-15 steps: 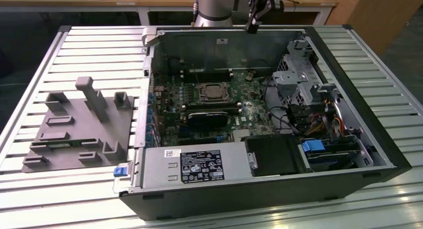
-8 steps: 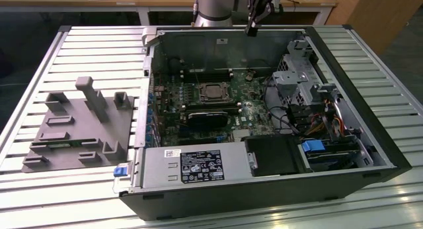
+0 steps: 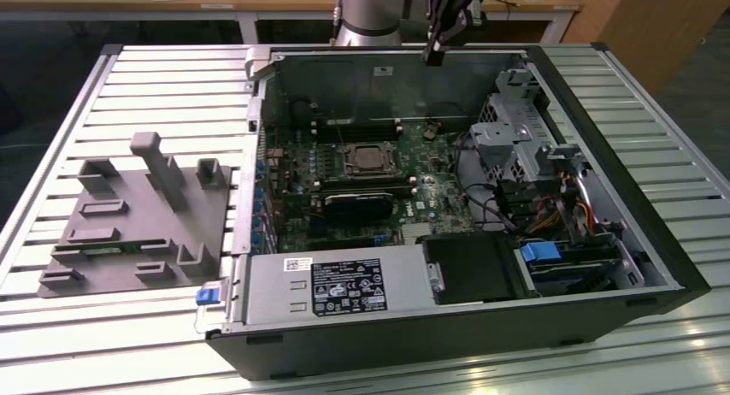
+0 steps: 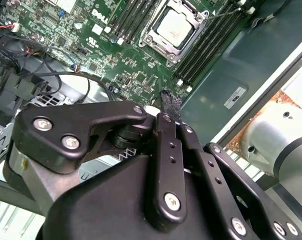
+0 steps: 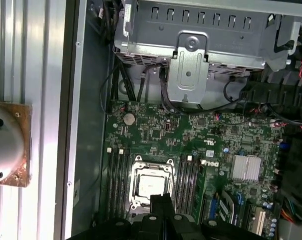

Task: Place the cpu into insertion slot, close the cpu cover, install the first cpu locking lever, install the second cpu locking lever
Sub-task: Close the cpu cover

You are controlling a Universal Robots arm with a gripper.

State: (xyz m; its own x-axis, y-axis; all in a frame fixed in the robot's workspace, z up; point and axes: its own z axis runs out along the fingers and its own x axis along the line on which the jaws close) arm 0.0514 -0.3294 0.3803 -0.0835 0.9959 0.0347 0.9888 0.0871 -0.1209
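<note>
- The gripper (image 3: 433,58) hangs with its black fingers (image 4: 163,150) pressed together down to the tips. Nothing is held between them, as both wrist views show (image 5: 160,201).
- In the exterior view the tool sits above the top edge of the computer case (image 3: 388,80), at the wall nearest the arm (image 3: 371,19).
- Directly under the tips in the second wrist view is the green motherboard (image 4: 136,75), with no contact between tool and board.
- Further down and out from the tips lies the cpu (image 4: 174,26). Its dull silver top faces up and it is seated flat in the insertion slot (image 3: 345,158), well apart from the gripper.
- The cpu cover (image 4: 160,46) lies flat around the chip, and the metal top shows through its square cut-out (image 5: 153,163).
- A thin metal rod (image 4: 225,11) runs off one corner of the frame; I cannot tell whether it is latched.
- Long black memory slots (image 4: 205,45) flank the socket on both sides.
- Beyond the socket from the tool, still inside the case, sit a black fan (image 3: 356,205) and then the power supply (image 3: 331,284).
- Off to the tool's side is the grey drive cage (image 5: 190,45), with cables below it.
- Outside the case, on the slatted table (image 3: 171,79), a grey fixture (image 3: 137,215) stands at the exterior view's left.
</note>
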